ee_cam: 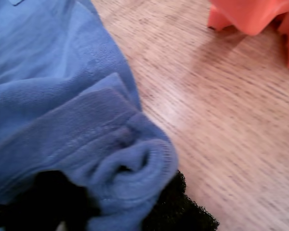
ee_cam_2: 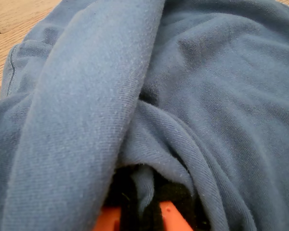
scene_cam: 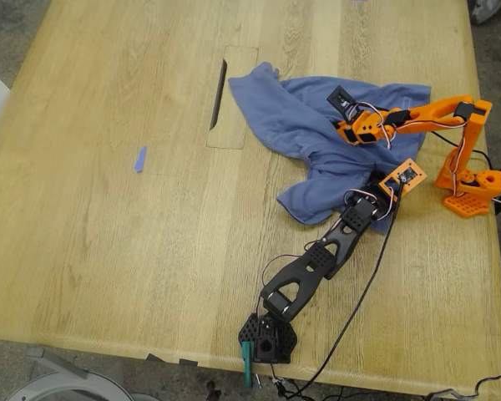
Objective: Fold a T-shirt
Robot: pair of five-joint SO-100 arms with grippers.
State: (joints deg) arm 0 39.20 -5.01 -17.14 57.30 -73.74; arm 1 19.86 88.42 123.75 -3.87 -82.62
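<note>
The slate-blue T-shirt (scene_cam: 305, 117) lies crumpled on the wooden table (scene_cam: 108, 234), toward the exterior view's right; its print is hidden. My first gripper (scene_cam: 382, 180), on the black arm, is at the shirt's near edge and shut on a bunched hem. In the first wrist view the hem (ee_cam: 130, 163) wraps over the black gripper (ee_cam: 120, 209). My second gripper (scene_cam: 342, 106), on the orange arm, is over the shirt's middle. In the second wrist view a fold of the shirt (ee_cam_2: 144, 144) is pinched in that gripper (ee_cam_2: 139, 204).
A small blue tape scrap (scene_cam: 139, 159) lies at the exterior view's left. A rectangular inlay with a dark slot (scene_cam: 220, 92) sits by the shirt's far corner. The orange arm's base (scene_cam: 474, 188) stands at the right edge, the black arm's base (scene_cam: 267, 338) at the near edge, with cables.
</note>
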